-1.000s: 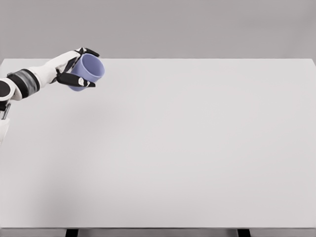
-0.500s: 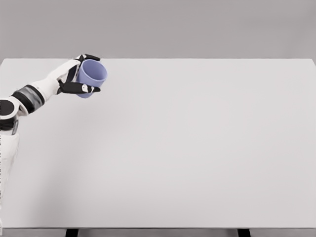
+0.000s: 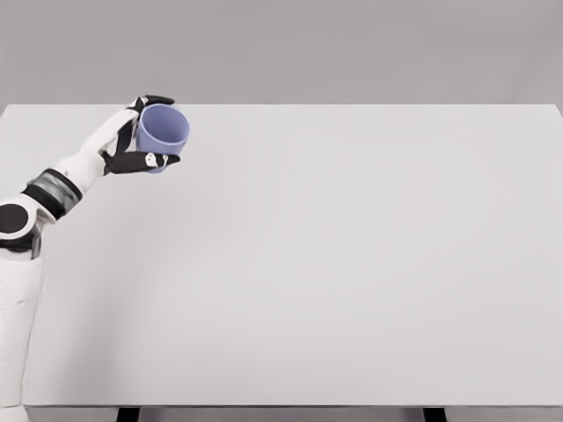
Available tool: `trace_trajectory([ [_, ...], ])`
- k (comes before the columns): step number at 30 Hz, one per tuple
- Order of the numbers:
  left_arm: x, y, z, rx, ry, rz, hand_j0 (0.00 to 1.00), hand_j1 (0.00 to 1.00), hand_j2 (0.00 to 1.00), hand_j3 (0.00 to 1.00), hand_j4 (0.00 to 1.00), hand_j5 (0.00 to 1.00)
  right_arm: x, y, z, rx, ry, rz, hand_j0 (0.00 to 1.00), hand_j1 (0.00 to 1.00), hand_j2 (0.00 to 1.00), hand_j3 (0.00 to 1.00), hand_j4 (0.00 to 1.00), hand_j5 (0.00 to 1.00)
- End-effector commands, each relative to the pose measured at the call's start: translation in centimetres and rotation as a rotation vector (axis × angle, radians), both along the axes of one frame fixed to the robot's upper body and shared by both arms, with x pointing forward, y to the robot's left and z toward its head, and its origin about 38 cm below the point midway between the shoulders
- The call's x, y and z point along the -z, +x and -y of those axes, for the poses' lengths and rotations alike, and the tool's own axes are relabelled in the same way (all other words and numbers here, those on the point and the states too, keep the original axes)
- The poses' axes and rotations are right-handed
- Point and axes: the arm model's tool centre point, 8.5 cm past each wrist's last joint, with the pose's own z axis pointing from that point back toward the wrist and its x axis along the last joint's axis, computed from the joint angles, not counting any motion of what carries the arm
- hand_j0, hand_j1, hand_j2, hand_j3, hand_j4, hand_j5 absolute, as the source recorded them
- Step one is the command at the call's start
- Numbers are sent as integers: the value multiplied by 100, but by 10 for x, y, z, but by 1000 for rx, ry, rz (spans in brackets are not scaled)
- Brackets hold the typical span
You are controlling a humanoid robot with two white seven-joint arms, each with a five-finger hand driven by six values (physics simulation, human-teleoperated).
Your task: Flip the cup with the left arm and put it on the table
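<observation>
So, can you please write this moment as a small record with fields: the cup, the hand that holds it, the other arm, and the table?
cup: blue-purple cup, tilted, open mouth facing the camera and a bit upward
cup place: far left part of the table, near the back edge
left hand: left hand, black fingers closed around the cup
right arm: not in view
table: white table, only the cup and hand show over it

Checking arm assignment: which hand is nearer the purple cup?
Left. The left hand is wrapped around the purple cup at the table's far left; the right hand is out of view.
</observation>
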Motion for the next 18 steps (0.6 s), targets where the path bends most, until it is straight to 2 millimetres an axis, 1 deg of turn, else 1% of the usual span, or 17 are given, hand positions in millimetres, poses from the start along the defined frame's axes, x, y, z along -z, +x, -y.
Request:
trace_trajectory([
  [1, -1, -1, 1, 7, -17, 44, 51, 51, 51, 51, 51, 51, 0, 0, 0, 0, 0, 0, 100, 100, 100, 100, 100, 100],
  [7, 24, -6, 4, 25, -67, 97, 52, 52, 52, 52, 52, 52, 0, 0, 0, 0, 0, -1, 100, 100, 100, 100, 100, 100],
  [11, 36, -11, -1, 27, -133, 141, 51, 51, 51, 51, 51, 51, 0, 0, 0, -1, 0, 0, 100, 100, 100, 100, 100, 100],
  [14, 37, -13, -1, 33, -143, 167, 51, 51, 51, 51, 51, 51, 0, 0, 0, 0, 0, 0, 100, 100, 100, 100, 100, 100],
  [16, 35, -13, -2, 29, -189, 174, 51, 51, 51, 51, 51, 51, 0, 0, 0, 0, 0, 0, 100, 100, 100, 100, 100, 100],
  [18, 45, -17, -7, 13, -232, 147, 51, 51, 51, 51, 51, 51, 0, 0, 0, 0, 0, 0, 100, 100, 100, 100, 100, 100],
])
